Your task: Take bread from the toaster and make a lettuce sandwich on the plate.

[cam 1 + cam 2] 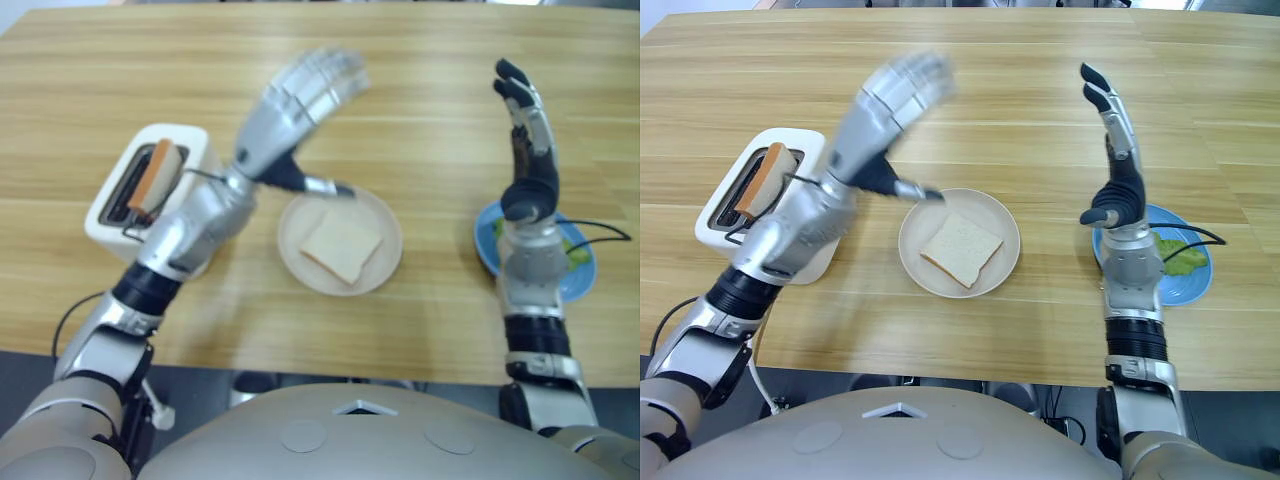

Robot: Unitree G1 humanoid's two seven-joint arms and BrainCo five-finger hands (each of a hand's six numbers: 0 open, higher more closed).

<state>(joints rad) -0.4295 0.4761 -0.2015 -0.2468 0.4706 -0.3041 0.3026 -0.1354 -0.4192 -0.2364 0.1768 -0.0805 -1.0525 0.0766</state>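
A white toaster (pixel 135 195) stands at the left with one slice of bread (pixel 155 172) sticking up from a slot. On the beige plate (pixel 385 215) at the table's middle lies another bread slice (pixel 342 247). My left hand (pixel 305 92) hovers open above the table between toaster and plate, fingers spread, holding nothing. At the right my right hand (pixel 525 130) stands upright and open, over the blue plate (pixel 1200 285) that carries green lettuce (pixel 1180 252).
The wooden table (pixel 420 80) stretches wide behind both plates. Its front edge runs just below the plates and toaster. A thin cable (pixel 1210 232) loops over the blue plate from my right wrist.
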